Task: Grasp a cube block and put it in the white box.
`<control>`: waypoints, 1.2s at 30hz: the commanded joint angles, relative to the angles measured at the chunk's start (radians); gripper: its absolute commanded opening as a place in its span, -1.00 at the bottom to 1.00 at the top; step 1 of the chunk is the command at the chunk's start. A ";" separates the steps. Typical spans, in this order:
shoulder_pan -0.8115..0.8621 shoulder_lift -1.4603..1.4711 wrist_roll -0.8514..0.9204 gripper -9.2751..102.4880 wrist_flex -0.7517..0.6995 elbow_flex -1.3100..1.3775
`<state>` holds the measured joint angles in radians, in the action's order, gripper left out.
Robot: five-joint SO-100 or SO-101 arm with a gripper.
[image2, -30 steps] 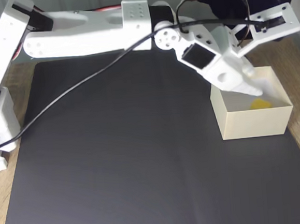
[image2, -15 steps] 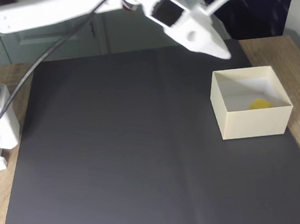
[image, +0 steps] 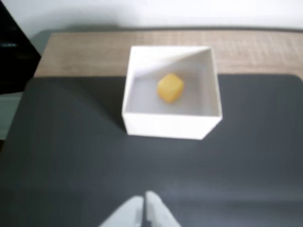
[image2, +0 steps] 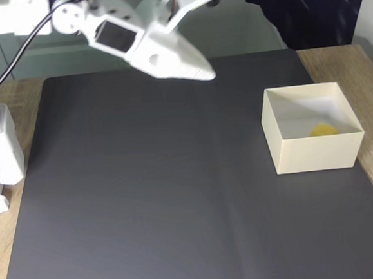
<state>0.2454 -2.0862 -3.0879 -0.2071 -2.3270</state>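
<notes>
A: Cube status?

B: Yellow, lying on the box floor, loose, nothing touching it. Fixed view shows it low inside, toward the near wall.

A: Box pos?

B: White box stands on the black mat, right side in fixed view, at the mat edge next to the wood surface.

A: Tool?

B: Tool is up in the air over the mat's far part, well apart from the box, w/ nothing in it. Wrist view: tool tips pressed together at bottom edge.
</notes>
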 commanded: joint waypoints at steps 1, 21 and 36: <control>0.006 -0.146 0.008 -0.83 0.044 -0.130; 0.005 -0.578 0.012 -0.82 -0.034 -0.505; 0.003 -1.106 0.020 -0.84 -0.402 -0.710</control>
<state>0.2531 -3.1032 -3.0741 -0.5584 -3.0281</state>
